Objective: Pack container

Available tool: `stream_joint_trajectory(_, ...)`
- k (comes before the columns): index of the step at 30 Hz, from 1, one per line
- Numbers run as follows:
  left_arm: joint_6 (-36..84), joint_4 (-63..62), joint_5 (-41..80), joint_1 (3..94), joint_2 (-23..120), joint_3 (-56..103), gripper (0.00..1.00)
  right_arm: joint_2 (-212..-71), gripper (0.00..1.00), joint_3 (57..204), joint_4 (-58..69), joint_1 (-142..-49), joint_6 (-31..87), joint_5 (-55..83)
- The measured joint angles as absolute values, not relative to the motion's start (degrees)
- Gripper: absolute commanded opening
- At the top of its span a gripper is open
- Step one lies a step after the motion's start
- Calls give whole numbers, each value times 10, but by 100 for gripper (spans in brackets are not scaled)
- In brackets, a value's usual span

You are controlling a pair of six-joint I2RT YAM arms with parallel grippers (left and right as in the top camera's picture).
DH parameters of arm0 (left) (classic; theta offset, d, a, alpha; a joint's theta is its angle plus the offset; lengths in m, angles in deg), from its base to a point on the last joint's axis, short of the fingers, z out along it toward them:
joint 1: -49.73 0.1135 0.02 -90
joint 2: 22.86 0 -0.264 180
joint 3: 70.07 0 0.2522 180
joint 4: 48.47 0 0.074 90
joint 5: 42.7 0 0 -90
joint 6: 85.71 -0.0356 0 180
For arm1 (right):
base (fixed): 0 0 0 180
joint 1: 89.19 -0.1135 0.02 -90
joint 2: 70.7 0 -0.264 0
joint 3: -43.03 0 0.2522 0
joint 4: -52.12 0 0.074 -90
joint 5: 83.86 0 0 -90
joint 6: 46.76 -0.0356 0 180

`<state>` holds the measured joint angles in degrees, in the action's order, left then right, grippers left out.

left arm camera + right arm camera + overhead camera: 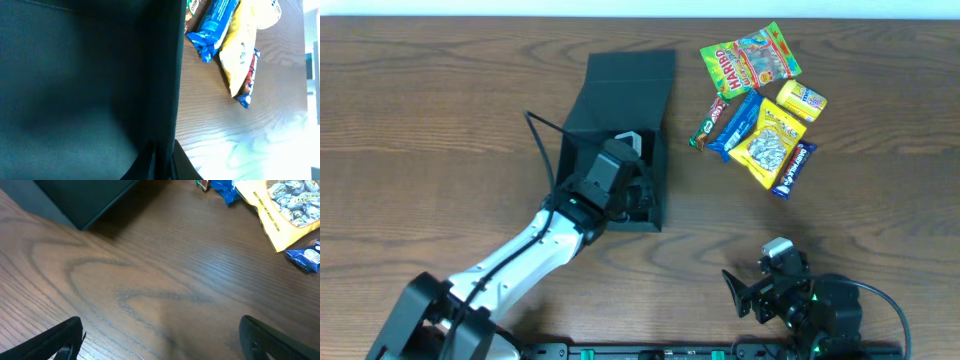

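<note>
The container (630,75), a dark cardboard box, sits left of centre on the wooden surface (440,100) with its hinged lid thrown back toward the far edge, so the mouth is free for loading. The left gripper (625,165) reaches down into that mouth by the right-hand wall. It is clenched, and its wrist view shows mostly dark teal card, so I cannot tell whether the gripper pinches the wall or is simply closed on nothing. If it does hold the wall, the likely reason is to steady the light box while things go in. The snacks lie bunched just to the right of the box, none visibly inside yet: a Haribo bag (750,58), a small yellow packet (802,100), a blue wrapper (738,125), a yellow bag of wrapped sweets (770,140), a dark blue bar (792,168) beside it, and a brown bar (708,122) nearest the box. The right gripper (160,330) hangs low at the near edge, released and spread wide, empty, well apart from the pile. It looks parked there, ready to fetch the first packet. The packing seems barely begun.
</note>
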<state>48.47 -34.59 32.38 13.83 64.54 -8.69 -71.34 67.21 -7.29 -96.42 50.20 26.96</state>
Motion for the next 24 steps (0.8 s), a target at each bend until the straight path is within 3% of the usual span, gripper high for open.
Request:
stream_joint_trajectory(12, 526, -321, 342, 114, 749, 12, 13, -713, 99, 672, -73, -964, 502, 270)
stream_joint_trajectory(13, 526, -321, 342, 114, 751, 12, 17, -713, 99, 672, -73, -964, 502, 270)
stream_joint_trajectory(14, 525, -321, 341, 114, 752, 12, 52, -713, 99, 672, -73, -964, 502, 270)
stream_joint_trajectory(15, 525, -321, 340, 114, 752, 12, 96, -713, 99, 672, -73, -964, 502, 270)
stream_joint_trajectory(24, 489, -308, 289, 114, 748, 21, 96, -713, 99, 672, -73, -964, 502, 269)
